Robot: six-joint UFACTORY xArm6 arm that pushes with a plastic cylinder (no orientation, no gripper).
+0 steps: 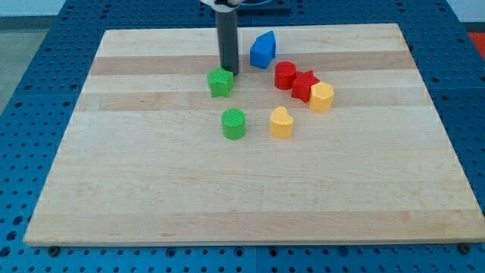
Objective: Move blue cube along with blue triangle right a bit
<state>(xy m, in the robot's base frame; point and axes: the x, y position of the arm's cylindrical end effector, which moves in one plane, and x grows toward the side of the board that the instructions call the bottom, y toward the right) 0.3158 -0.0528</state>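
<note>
Nearest the view's bottom lay a broad stretch of the wooden board (250, 197), pale planks with visible grain running from left to right, resting on a blue perforated table (30, 152) that framed it on every side. All the blocks sat in the half toward the board's top edge; they were small, matte and plastic-looking. A green cylinder-like block (234, 123) and a yellow rounded block (281, 122) lay closest to the board's middle. Above them sat a green star-like block (220, 82), and to its right a cluster: a red rounded block (285, 74) touching a red star-like block (305, 86), with a yellow hexagonal block (321, 97) pressed against that one. The blue block (263, 50), which may have been two pieces together though I could not tell, stood near the top edge, its peaked end toward the top right corner. My tip (229, 73), a plain dark rod holding nothing, stood upright just beside the green star's upper right, left of the blue block.
</note>
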